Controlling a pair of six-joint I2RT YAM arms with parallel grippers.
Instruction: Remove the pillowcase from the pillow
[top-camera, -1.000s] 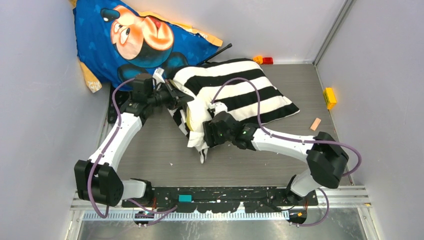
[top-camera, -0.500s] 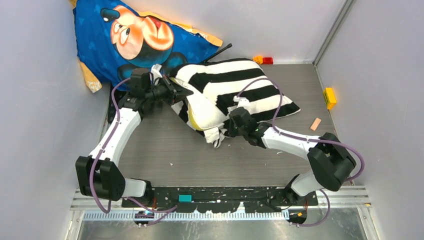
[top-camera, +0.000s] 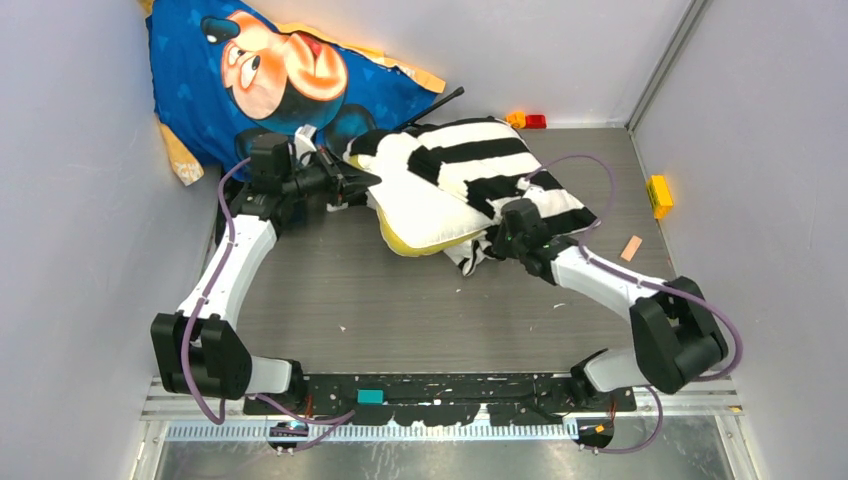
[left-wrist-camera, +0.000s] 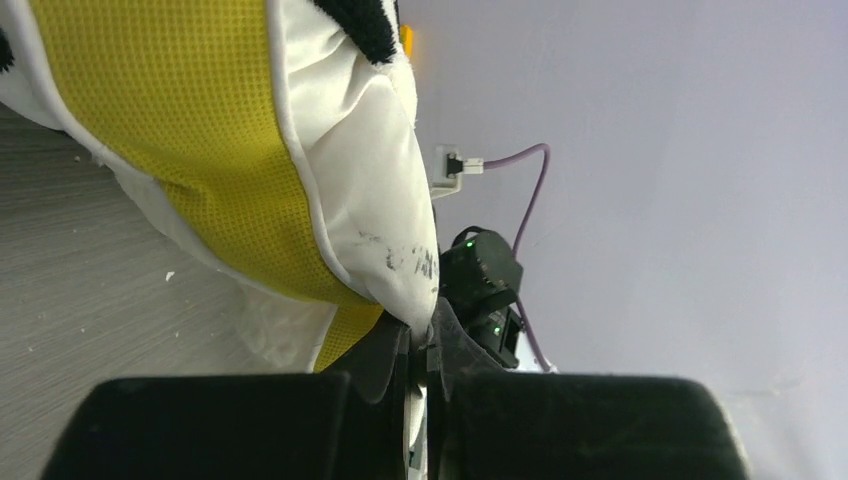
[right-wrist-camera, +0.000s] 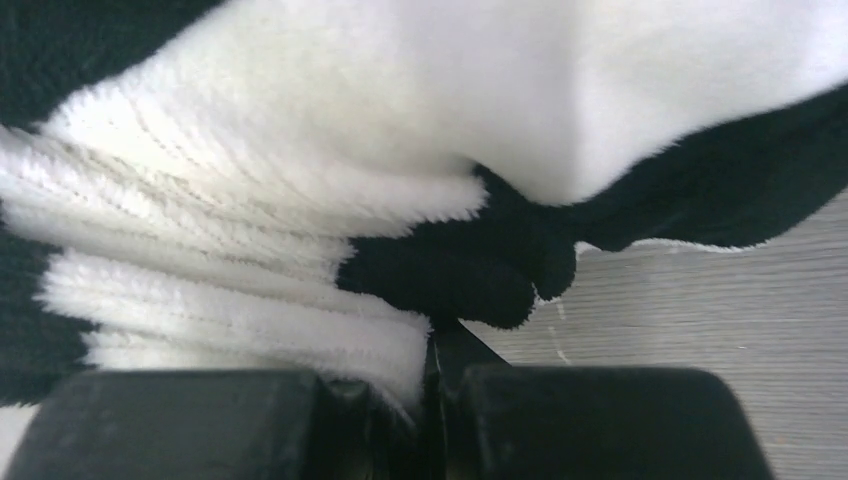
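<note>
The black-and-cream striped pillowcase (top-camera: 500, 165) lies at the back of the table and covers the right part of the pillow. The pillow's (top-camera: 425, 210) white left end with its yellow edge sticks out of it. My left gripper (top-camera: 358, 181) is shut on the pillow's white corner (left-wrist-camera: 390, 230), with yellow mesh beside it. My right gripper (top-camera: 488, 246) is shut on the bunched open hem of the pillowcase (right-wrist-camera: 250, 240) at the pillow's front side. Fluffy white and black folds fill the right wrist view down to my right gripper (right-wrist-camera: 435, 340).
A blue Mickey Mouse cushion (top-camera: 280, 80) leans in the back left corner, just behind the left gripper. Small red and orange blocks (top-camera: 527, 120) sit at the back wall. A yellow block (top-camera: 659, 195) and a small tan piece (top-camera: 631, 247) lie at the right. Grey walls enclose three sides.
My right gripper has shut on the pillowcase hem and drawn it right, baring more of the white pillow. My left gripper has shifted slightly back and left with the pillow corner.
</note>
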